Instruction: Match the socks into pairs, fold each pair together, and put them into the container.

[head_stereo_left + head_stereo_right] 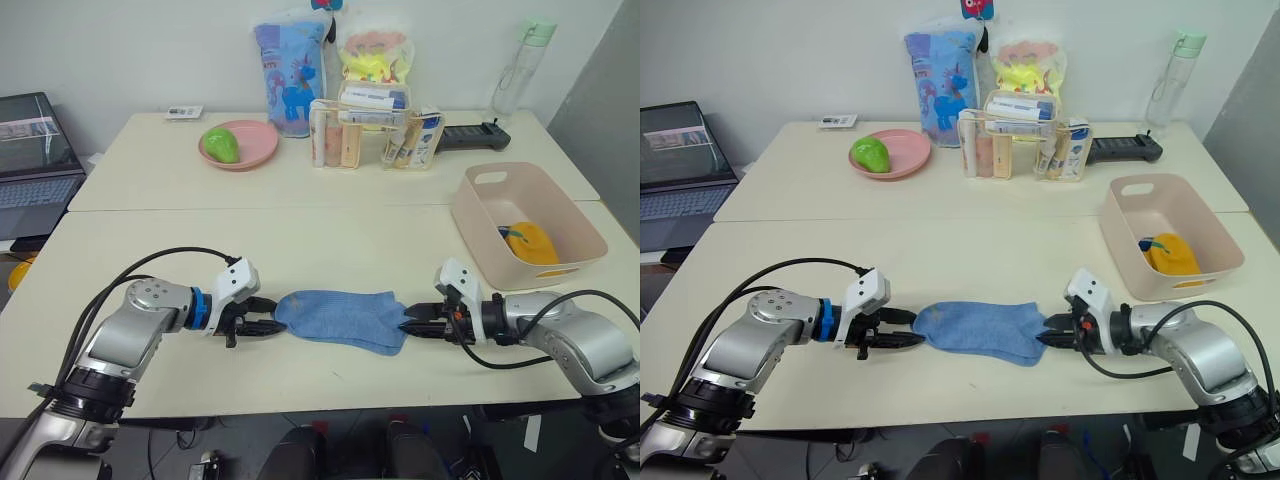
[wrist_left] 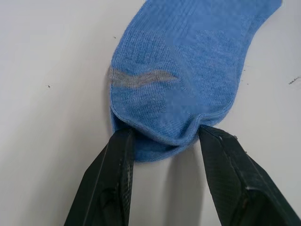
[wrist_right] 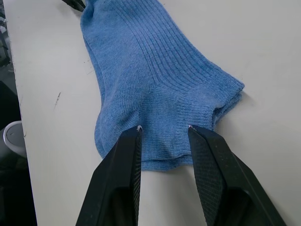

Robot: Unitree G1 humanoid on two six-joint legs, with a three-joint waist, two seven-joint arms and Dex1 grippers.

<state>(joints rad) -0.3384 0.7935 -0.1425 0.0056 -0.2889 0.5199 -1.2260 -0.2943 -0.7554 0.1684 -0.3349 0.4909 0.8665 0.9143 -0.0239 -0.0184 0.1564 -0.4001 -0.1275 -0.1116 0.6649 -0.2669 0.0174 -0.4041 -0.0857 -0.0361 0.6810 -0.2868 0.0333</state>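
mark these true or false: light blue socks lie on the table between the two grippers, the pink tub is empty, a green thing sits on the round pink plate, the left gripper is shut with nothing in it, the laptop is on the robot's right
1. Light blue socks lie on the table between the two grippers. True.
2. The pink tub is empty. False: a mustard yellow bundle lies inside, with a bit of dark blue beside it.
3. A green thing sits on the round pink plate. True.
4. The left gripper is shut with nothing in it. False: its fingers are apart, one at each side of the socks' end.
5. The laptop is on the robot's right. False: it is on the robot's left.
6. The right gripper has its fingers at the socks' other end. True.
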